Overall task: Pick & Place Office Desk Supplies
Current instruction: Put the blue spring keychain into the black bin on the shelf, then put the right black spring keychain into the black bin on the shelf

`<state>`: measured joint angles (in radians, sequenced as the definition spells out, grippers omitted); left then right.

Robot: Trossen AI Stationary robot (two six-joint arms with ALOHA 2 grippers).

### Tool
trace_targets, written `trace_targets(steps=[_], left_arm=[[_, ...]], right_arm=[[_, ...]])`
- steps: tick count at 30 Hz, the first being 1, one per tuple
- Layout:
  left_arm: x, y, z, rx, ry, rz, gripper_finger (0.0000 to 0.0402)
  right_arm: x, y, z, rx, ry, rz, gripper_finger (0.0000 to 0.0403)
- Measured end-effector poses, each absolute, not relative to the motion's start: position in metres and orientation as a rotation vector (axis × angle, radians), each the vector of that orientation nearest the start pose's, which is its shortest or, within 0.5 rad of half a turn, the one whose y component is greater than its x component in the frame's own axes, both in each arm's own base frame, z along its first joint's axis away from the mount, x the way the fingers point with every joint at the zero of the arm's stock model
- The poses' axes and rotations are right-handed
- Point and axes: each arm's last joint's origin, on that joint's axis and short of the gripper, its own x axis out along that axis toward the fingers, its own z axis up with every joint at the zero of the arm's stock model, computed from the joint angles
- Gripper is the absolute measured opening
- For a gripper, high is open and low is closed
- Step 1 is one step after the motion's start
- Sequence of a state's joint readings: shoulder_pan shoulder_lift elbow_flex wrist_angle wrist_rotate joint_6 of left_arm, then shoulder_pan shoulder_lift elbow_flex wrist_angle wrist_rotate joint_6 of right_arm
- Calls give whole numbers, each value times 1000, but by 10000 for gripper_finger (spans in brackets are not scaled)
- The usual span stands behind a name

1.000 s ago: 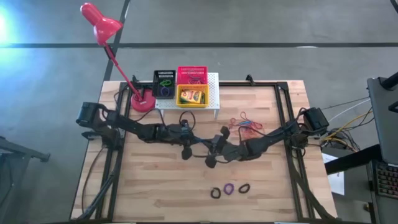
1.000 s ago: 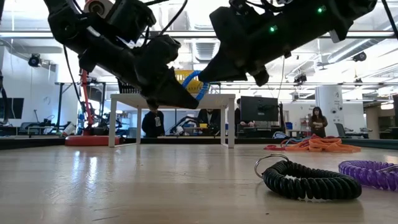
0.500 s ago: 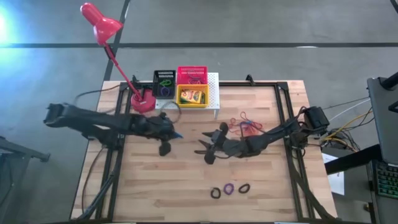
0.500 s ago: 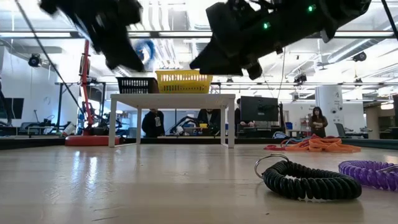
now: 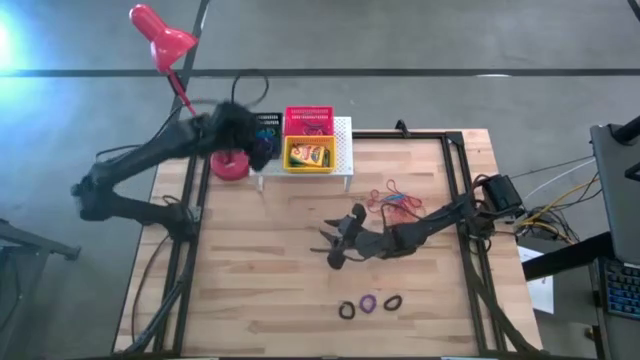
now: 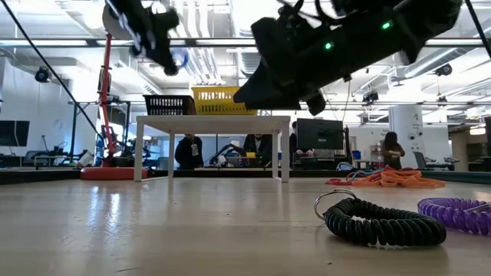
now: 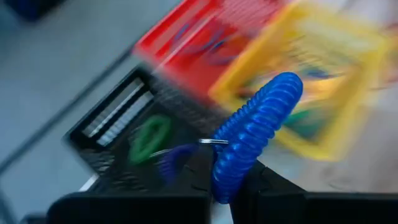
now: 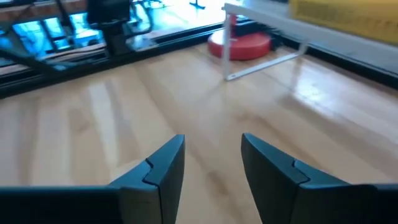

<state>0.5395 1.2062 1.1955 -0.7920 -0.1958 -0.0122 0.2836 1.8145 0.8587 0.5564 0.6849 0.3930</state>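
Coiled rings lie in a row of three near the front edge of the wooden table (image 5: pixel 250 300): a black ring (image 5: pixel 347 311) on the left, a purple ring (image 5: pixel 368 302) in the middle and a second black ring (image 5: pixel 392 301) on the right, just beside one another. In the low view the left black one (image 6: pixel 381 221) and the purple one (image 6: pixel 459 213) rest flat on the wood. Farther back, over the table's middle, the right gripper (image 5: pixel 335 247) hangs above bare wood with its two fingers (image 8: pixel 163 167) spread apart and nothing between them. Beyond it to the right lies a small heap of red-orange rubber bands (image 5: pixel 393 196). At the far edge stands the white stand (image 5: pixel 343 150), bearing three baskets: one black basket (image 5: pixel 268 122) on the left, one red basket (image 5: pixel 308 118) and one yellow basket (image 5: pixel 309 155) with a crayon box (image 5: pixel 311 155) inside. The left gripper (image 5: pixel 243 128) is above the black basket, its fingers pinching a blue coiled ring (image 7: pixel 254 132). A red lamp (image 5: pixel 160 36) stands at the far left.
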Motion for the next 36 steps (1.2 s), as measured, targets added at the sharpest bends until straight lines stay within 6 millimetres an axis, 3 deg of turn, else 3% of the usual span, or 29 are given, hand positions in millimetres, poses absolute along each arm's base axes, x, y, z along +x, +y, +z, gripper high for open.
trace_targets(steps=[4, 7, 15, 21, 27, 32, 36], left_arm=[[193, 180, 320, -268, 870, 750, 25], [188, 207, 306, -353, 901, 767, 33], [195, 226, 286, -371, 977, 732, 112], [192, 225, 291, -356, 966, 752, 178], [191, 214, 324, -301, 862, 753, 207], [198, 187, 353, -235, 757, 656, 202], [210, 152, 361, -167, 694, 527, 188]], right_arm=[[344, 98, 159, 191, 275, -413, 145], [341, 105, 159, 180, 267, -424, 140], [339, 109, 160, 167, 256, -452, 138], [339, 109, 159, 163, 257, -456, 134], [338, 108, 162, 151, 248, -474, 133], [330, 108, 174, 98, 287, -464, 132], [312, 106, 184, 112, 399, -480, 130]])
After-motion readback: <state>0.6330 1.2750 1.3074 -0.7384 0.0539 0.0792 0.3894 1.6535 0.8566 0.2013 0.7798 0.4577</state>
